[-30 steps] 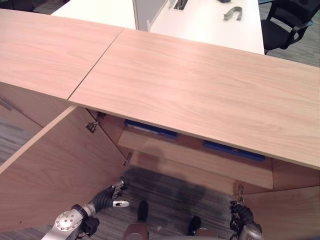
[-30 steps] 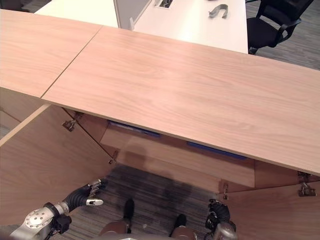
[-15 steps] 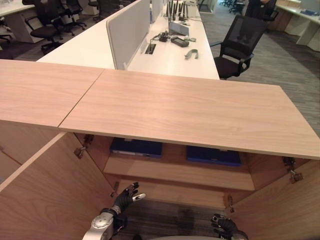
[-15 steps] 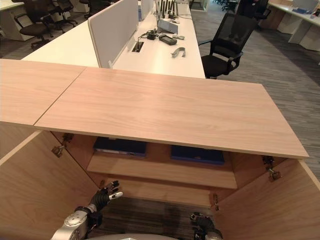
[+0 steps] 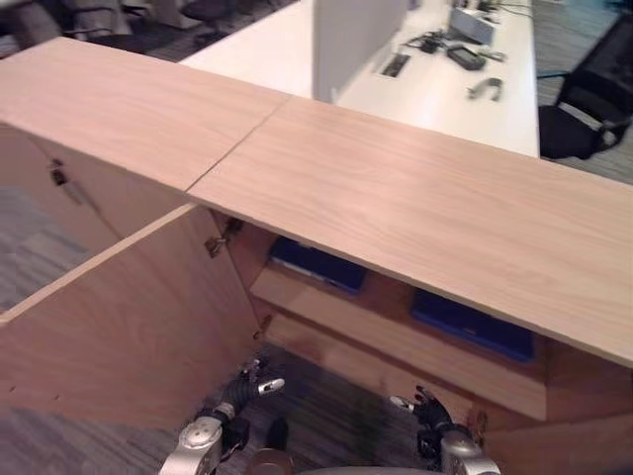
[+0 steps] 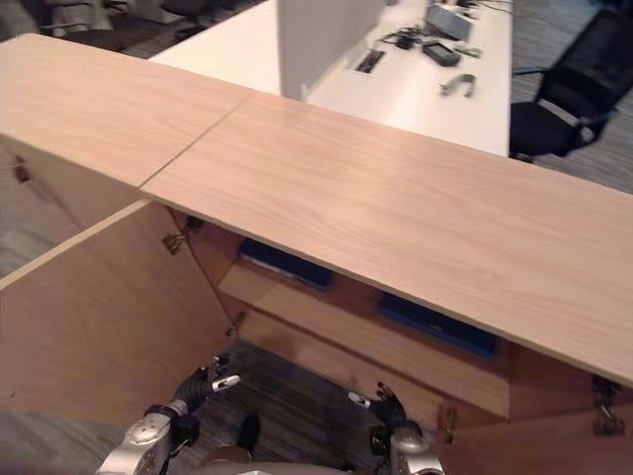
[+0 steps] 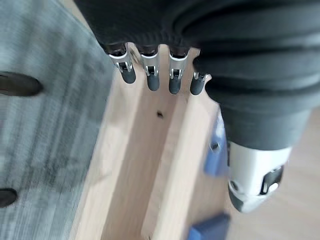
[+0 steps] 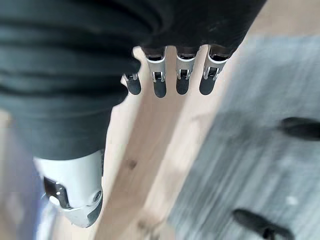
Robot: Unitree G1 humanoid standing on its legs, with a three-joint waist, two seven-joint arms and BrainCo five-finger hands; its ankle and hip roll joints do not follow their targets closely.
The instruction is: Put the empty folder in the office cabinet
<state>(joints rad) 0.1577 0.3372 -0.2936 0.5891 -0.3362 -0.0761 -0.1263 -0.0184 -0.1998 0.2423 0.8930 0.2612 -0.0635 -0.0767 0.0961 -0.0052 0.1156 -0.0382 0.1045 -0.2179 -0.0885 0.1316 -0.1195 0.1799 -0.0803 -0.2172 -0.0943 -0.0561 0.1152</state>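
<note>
Nearest, both hands hang low in front of the open cabinet, over the grey carpet. The left hand has its fingers straight and spread, holding nothing; its wrist view looks past them into the cabinet's wood. The right hand is also slack and empty, fingers loosely extended.

Since half a second ago the whole picture has swung, so the head has moved; against that, the right hand looks a little nearer the cabinet's lower edge than before, the left farther from it, and neither has picked anything up.

To the left stands the open left door, swung well out. Behind the hands the cabinet shows one shelf, and on it lie two blue folders, one to the left and one to the right, flat and apart from each other. I cannot tell which of them is the empty folder of the task, nor whether either is.

Above, the cabinet's wooden top is bare. Farther off is a white worktop with a divider screen and small items, and a black chair at the right.

With folders on the shelf and both hands free, the placing looks done, or else the folder has yet to be fetched; the doors remain open either way.
</note>
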